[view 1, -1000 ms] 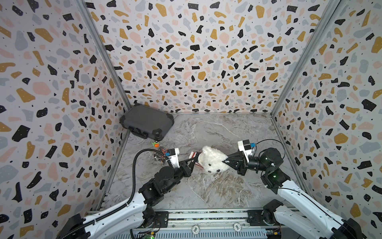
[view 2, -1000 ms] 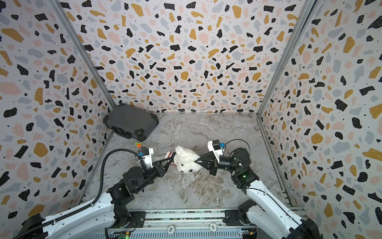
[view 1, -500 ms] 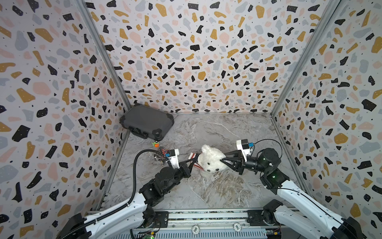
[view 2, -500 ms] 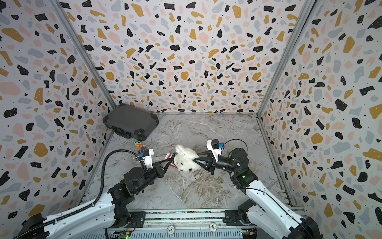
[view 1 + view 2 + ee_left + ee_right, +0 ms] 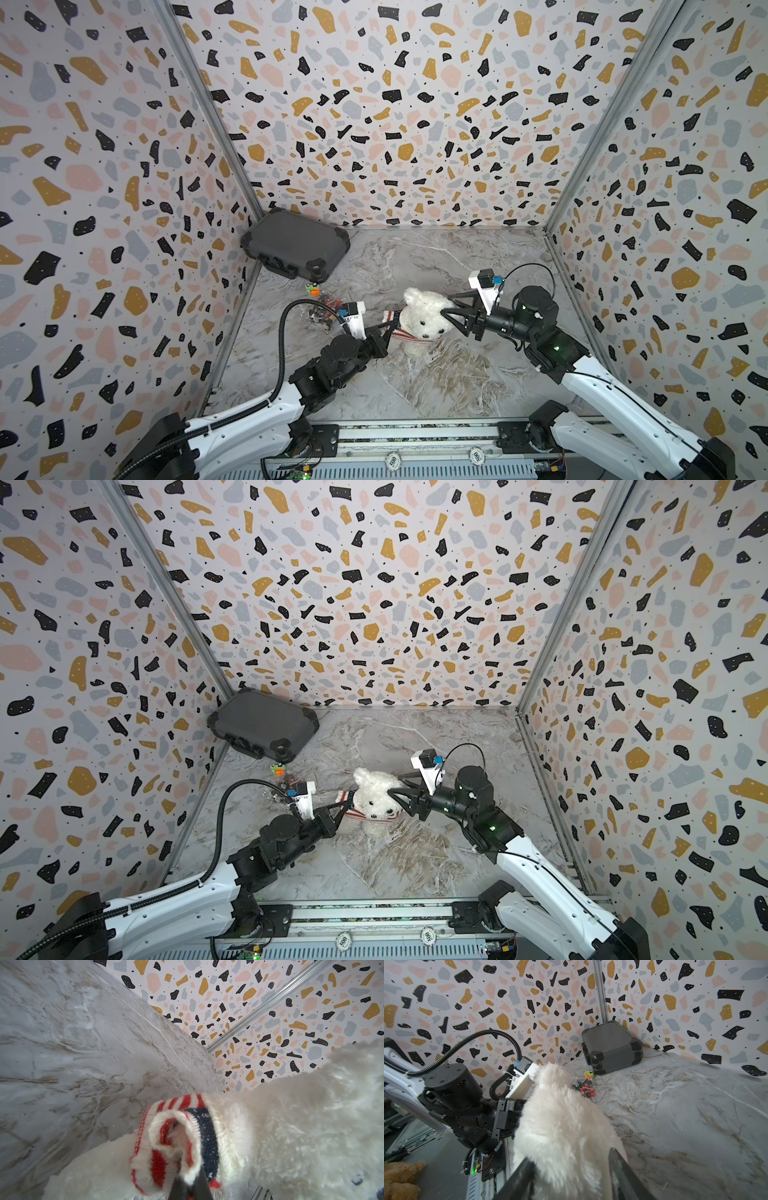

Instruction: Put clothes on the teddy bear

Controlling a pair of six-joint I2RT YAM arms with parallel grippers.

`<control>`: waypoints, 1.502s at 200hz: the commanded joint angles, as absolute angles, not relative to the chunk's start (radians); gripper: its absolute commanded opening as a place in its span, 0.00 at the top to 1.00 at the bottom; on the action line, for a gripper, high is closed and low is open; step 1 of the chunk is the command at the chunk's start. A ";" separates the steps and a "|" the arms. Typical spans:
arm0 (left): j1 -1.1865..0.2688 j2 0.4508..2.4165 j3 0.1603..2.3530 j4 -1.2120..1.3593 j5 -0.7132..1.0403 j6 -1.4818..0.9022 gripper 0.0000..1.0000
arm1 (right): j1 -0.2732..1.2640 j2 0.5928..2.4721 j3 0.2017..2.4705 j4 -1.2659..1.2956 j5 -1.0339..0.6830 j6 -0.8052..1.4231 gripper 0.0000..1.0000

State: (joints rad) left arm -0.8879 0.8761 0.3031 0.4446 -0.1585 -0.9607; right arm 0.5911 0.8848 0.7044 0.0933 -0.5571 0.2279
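The teddy bear (image 5: 424, 318), a fluffy white plush toy with small dark eyes, sits near the middle of the grey marble-look desk (image 5: 415, 386), between the two arms. A small knit sweater (image 5: 166, 1147) with red and white stripes and a dark blue patch is bunched just under its head. It is not yet pulled down over the tummy. The left tool (image 5: 190, 1187) is pinched shut on the sweater's white edge, on the left of the bear. The right tool (image 5: 446, 305) has its jaws apart, one on each side of the bear's head, and does not look like it is squeezing.

I think the job now is to pull the sweater down. To do it well, the right tool should first take a soft but firm hold of the head, so the bear cannot slide. Then the left tool can tug the edge slowly down, a little at a time. A hard pull could tip the bear, or the knit could slip out.

At the far left lies a dark grey hard case (image 5: 295, 245), with a small heap of bright toy bits (image 5: 322, 309) nearer the bear. Keep clear of both.
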 commanded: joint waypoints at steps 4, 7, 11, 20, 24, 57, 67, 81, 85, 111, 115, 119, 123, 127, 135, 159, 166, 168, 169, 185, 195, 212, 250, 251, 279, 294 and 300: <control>-0.897 0.872 0.313 0.487 -0.170 -0.943 1.00 | 0.651 0.926 0.804 -0.080 -0.386 0.159 0.41; -0.896 0.871 0.314 0.484 -0.170 -0.942 1.00 | 0.659 0.931 0.810 -0.088 -0.372 0.157 0.40; -0.896 0.871 0.317 0.479 -0.172 -0.941 1.00 | 0.669 0.937 0.817 -0.096 -0.354 0.154 0.40; -0.896 0.868 0.319 0.466 -0.177 -0.940 1.00 | 0.687 0.941 0.826 -0.103 -0.330 0.154 0.39; -0.897 0.865 0.319 0.461 -0.180 -0.942 1.00 | 0.693 0.940 0.830 -0.104 -0.326 0.155 0.38; -0.897 0.838 0.314 0.423 -0.220 -0.953 1.00 | 0.726 0.916 0.838 -0.101 -0.307 0.154 0.29; -0.896 0.828 0.312 0.409 -0.230 -0.960 1.00 | 0.739 0.910 0.836 -0.110 -0.285 0.143 0.21; -0.897 0.813 0.305 0.404 -0.242 -0.970 1.00 | 0.755 0.906 0.831 -0.123 -0.258 0.134 0.16; -0.897 0.808 0.305 0.400 -0.244 -0.970 1.00 | 0.756 0.905 0.831 -0.127 -0.258 0.133 0.14; -0.897 0.793 0.307 0.353 -0.258 -0.964 1.00 | 0.766 0.896 0.829 -0.129 -0.270 0.135 0.09; -0.897 0.792 0.306 0.351 -0.260 -0.965 1.00 | 0.768 0.896 0.832 -0.127 -0.273 0.135 0.08; -0.897 0.792 0.305 0.346 -0.263 -0.965 1.00 | 0.772 0.896 0.834 -0.125 -0.273 0.137 0.08; -0.896 0.792 0.304 0.344 -0.266 -0.965 1.00 | 0.776 0.898 0.838 -0.120 -0.273 0.137 0.07; -0.896 0.792 0.304 0.340 -0.270 -0.967 1.00 | 0.780 0.901 0.842 -0.114 -0.273 0.138 0.07; -0.896 0.792 0.302 0.330 -0.280 -0.971 1.00 | 0.788 0.911 0.853 -0.104 -0.269 0.138 0.06; -0.896 0.795 0.306 0.327 -0.289 -0.977 1.00 | 0.831 0.961 0.898 -0.101 -0.254 0.127 0.05; -0.897 0.795 0.312 0.319 -0.290 -0.976 1.00 | 0.844 0.970 0.909 -0.101 -0.252 0.124 0.04; -0.896 0.795 0.314 0.317 -0.291 -0.976 1.00 | 0.847 0.973 0.913 -0.102 -0.251 0.123 0.04; -0.897 0.795 0.315 0.315 -0.292 -0.975 1.00 | 0.849 0.974 0.914 -0.103 -0.251 0.121 0.04; -0.896 0.791 0.322 0.299 -0.300 -0.972 1.00 | 0.875 0.982 0.927 -0.106 -0.236 0.115 0.03; -0.896 0.787 0.322 0.300 -0.305 -0.973 1.00 | 0.884 0.986 0.935 -0.112 -0.220 0.111 0.03; -0.897 0.791 0.328 0.298 -0.304 -0.967 1.00 | 0.891 1.006 0.951 -0.135 -0.197 0.103 0.02; -0.897 0.819 0.333 0.313 -0.280 -0.965 1.00 | 0.910 1.058 0.967 -0.185 -0.151 0.084 0.02; -0.897 0.819 0.334 0.313 -0.280 -0.964 1.00 | 0.912 1.059 0.966 -0.186 -0.147 0.084 0.02; -0.896 0.835 0.334 0.322 -0.271 -0.963 1.00 | 0.923 1.090 0.962 -0.210 -0.100 0.068 0.03; -0.896 0.838 0.333 0.324 -0.269 -0.963 1.00 | 0.930 1.099 0.960 -0.207 -0.082 0.062 0.06; -0.897 0.838 0.334 0.325 -0.270 -0.963 1.00 | 0.933 1.102 0.959 -0.205 -0.076 0.059 0.07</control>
State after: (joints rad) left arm -0.8928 0.8364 0.3058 0.2905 -0.2810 -0.9726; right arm 0.9207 1.1023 0.9363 -0.1802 -0.1276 0.0822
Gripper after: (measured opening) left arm 0.052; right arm 0.949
